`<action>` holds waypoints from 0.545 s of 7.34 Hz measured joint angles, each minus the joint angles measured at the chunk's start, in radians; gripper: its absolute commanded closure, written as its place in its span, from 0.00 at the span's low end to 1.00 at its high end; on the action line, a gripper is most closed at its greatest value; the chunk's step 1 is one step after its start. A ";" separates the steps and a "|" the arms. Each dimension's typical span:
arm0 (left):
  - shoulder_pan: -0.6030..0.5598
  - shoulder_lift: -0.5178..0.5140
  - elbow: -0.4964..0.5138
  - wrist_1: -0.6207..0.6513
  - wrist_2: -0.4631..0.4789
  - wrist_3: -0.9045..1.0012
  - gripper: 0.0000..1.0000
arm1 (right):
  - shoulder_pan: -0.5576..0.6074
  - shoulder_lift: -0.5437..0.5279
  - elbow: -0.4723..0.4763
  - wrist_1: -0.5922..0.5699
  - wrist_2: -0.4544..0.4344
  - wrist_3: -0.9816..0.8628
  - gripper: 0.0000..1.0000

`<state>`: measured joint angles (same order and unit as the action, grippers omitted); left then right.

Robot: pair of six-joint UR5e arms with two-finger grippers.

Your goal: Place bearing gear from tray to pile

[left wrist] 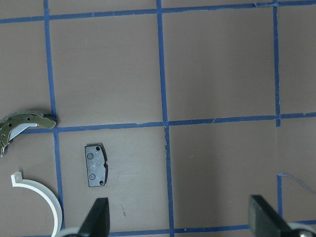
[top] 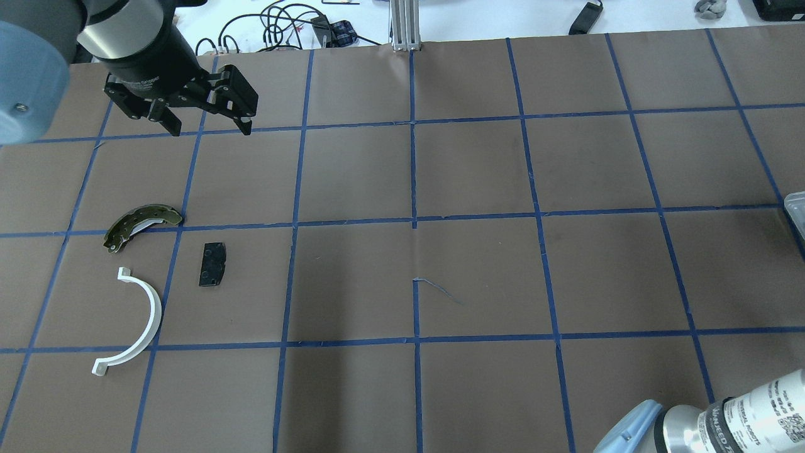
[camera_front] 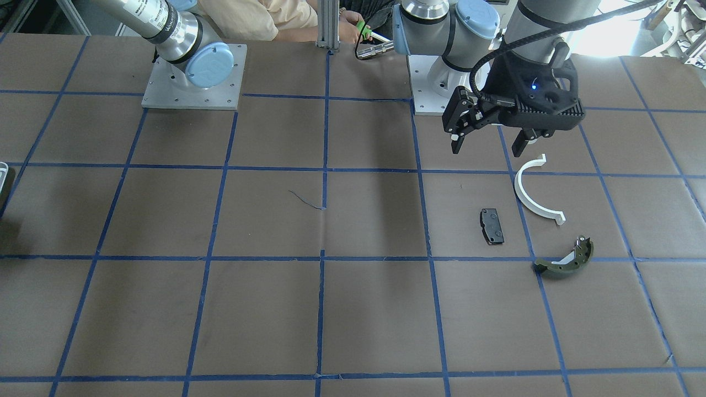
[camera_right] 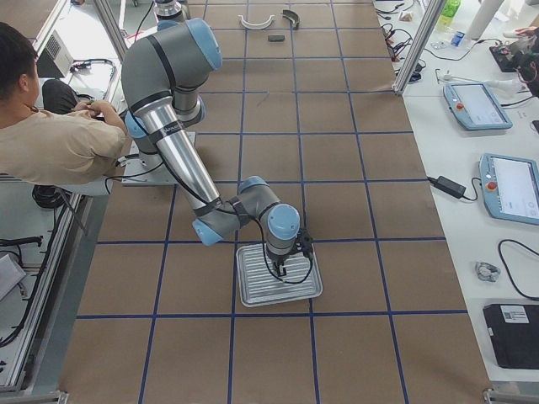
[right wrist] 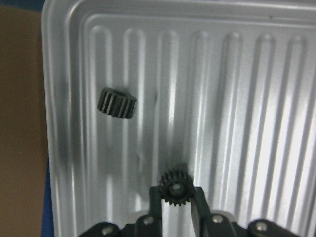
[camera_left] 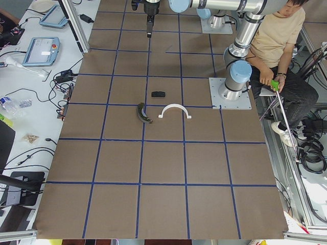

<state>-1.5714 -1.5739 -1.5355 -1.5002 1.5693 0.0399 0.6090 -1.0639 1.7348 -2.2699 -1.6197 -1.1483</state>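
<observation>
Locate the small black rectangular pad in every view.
Front-facing: small black rectangular pad, right of centre.
Overhead: pad left, mid-height.
Exterior left: pad upper centre.
Exterior right: pad top centre.
Left wrist: pad lower left.
Right wrist: absent.
Shared landmark: white plastic half-ring beside it.

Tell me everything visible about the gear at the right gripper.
The small dark gear is toothed all round and metal-looking, with a round centre bore facing the wrist camera. It sits between the fingers of the right gripper, which touch both its sides, over the ribbed silver tray. Whether it is lifted cannot be told.
</observation>
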 measured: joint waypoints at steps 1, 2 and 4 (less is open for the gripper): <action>0.000 0.000 0.000 0.000 0.000 0.000 0.00 | 0.007 -0.027 0.005 0.014 -0.001 0.003 0.86; 0.000 0.000 0.000 0.000 0.000 0.000 0.00 | 0.028 -0.075 0.016 0.050 -0.005 0.024 0.86; 0.000 0.000 0.000 0.000 0.001 0.000 0.00 | 0.122 -0.216 0.077 0.145 -0.011 0.155 0.86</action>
<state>-1.5718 -1.5739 -1.5355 -1.5002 1.5702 0.0399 0.7305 -1.2795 1.8115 -2.1245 -1.6308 -0.9930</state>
